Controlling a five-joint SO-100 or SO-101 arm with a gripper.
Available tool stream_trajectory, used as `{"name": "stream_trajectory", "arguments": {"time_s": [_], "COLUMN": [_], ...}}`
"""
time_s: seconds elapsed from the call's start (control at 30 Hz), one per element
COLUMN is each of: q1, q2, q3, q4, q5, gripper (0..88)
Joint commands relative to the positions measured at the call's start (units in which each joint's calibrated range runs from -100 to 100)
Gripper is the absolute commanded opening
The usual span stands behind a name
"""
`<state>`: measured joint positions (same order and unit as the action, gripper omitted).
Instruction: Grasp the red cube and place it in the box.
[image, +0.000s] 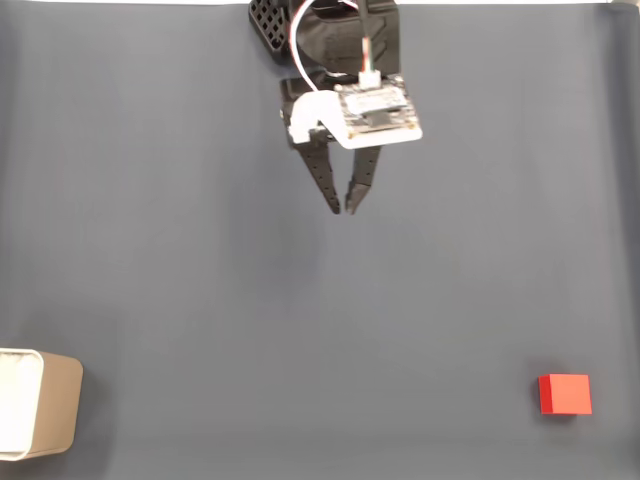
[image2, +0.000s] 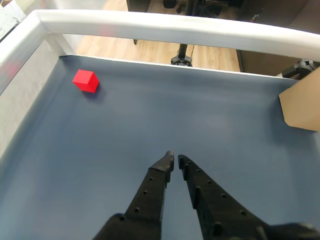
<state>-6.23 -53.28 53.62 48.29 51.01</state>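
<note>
Gripper (image2: 174, 159) fills the bottom of the wrist view, 2 black perforated fingers (image2: 150, 192) nearly together with only a thin slit at the tips, nothing held. Red cube (image2: 85, 80) sits far off in that view, upper left, flat on the dark blue mat (image2: 165, 120) near the mat's far edge and close to the white rail (image2: 150, 22). In the fixed view the red cube (image: 565, 394) is at bottom right, alone, well apart from everything. Box (image: 40, 403) is at bottom left in the fixed view, cut by the frame edge, tan wall and white rim visible, upright and open-topped; the wrist view catches only a tan corner of it (image2: 302, 105) at the right edge. Cube and box lie on opposite sides of the mat, with the gripper (image: 342, 208) up near the top centre, tips pointing down the picture, well apart from both. Step looks like the very start: reach not yet made, cube untouched, box interior not readable from here. Next move calls for opening the fingers, swinging toward the cube side, then lowering so the 2 tips straddle opposite faces. Cube looks slightly rotated in the wrist view, so some wrist turn may help.
</note>
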Motion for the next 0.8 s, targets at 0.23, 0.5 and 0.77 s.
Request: {"name": "stream_trajectory", "arguments": {"time_s": [0.23, 0.5, 0.77], "q1": [-7.5, -11.3, -13.7], "q2": [10.0, 18.8, 27.5], "q3": [-14.7, -23.6, -31.1], "q4": [0.9, 0.8, 0.4], "q5": [1.4, 1.9, 1.8], "gripper": [0.1, 0.3, 0.4]}}
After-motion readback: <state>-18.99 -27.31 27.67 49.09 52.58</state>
